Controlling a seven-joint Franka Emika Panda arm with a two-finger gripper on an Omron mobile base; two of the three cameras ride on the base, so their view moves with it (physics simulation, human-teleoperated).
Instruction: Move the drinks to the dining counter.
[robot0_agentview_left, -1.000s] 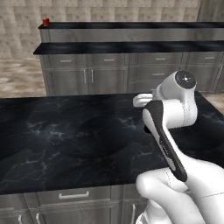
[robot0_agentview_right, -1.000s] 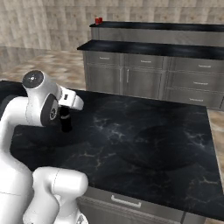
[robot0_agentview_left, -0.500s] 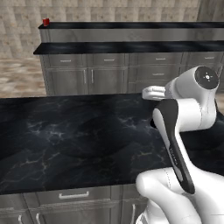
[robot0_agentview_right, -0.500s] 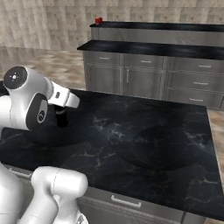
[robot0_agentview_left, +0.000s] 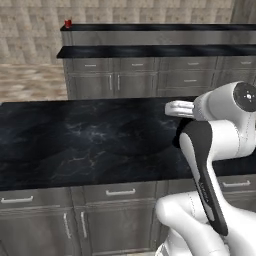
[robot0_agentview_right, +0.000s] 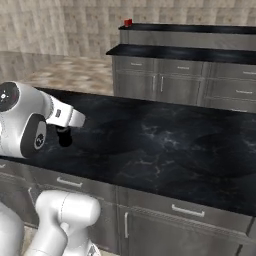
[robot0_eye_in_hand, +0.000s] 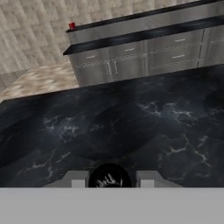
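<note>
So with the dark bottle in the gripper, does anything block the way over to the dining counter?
The near black-topped block does. The gripper holds the dark bottle above the near black-topped block. Beyond it lies open floor, then the dining counter, where one red can stands at the raised ledge's left end.

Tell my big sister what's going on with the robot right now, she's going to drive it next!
Gripper: shut on the dark bottle, held above the near black counter.
Red can: already standing on the raised ledge at the left end of the dining counter, across the floor.
Done: one can delivered, bottle picked up.
Left: carry the bottle over to the dining counter, set it down, then check for any more drinks.
</note>
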